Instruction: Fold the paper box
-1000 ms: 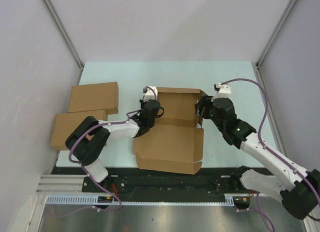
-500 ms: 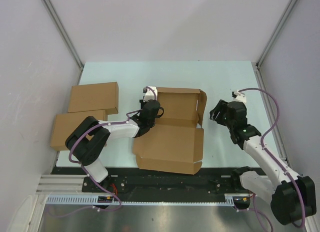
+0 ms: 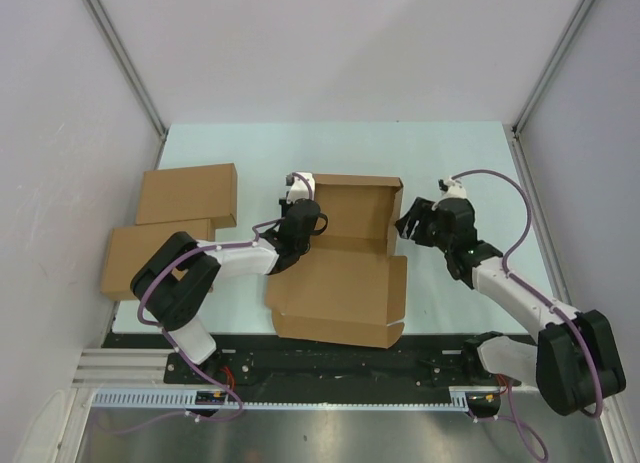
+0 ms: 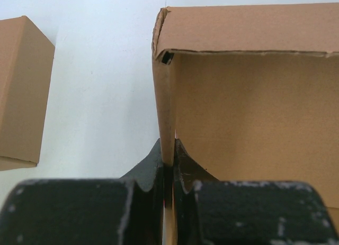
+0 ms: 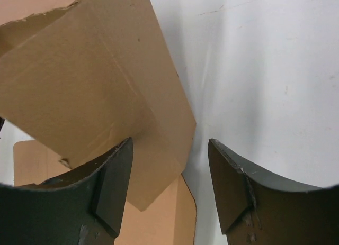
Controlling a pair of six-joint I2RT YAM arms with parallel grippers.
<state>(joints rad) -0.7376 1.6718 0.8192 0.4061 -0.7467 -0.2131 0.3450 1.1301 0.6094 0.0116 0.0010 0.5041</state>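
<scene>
The paper box [image 3: 340, 273] lies half-formed mid-table, its tray walls raised at the far end and a flat panel toward me. My left gripper [image 3: 310, 215] is shut on the tray's left wall; in the left wrist view the black fingertips [image 4: 183, 163] pinch that thin cardboard edge [image 4: 165, 112]. At the box's right side my right gripper [image 3: 402, 226] stands open. In the right wrist view its gripper [image 5: 169, 165] straddles the corner of the raised right flap [image 5: 106, 86], and the fingers are not touching the flap.
Two finished flat brown boxes [image 3: 187, 194] [image 3: 150, 258] lie at the left of the pale green table [image 3: 460, 153], one also showing in the left wrist view [image 4: 21, 91]. Grey enclosure walls rise on both sides and behind.
The right gripper backed off to the right, away from the flap, then came back to it lower down, staying open. The left gripper held still, and the box's right flap swung inward.
</scene>
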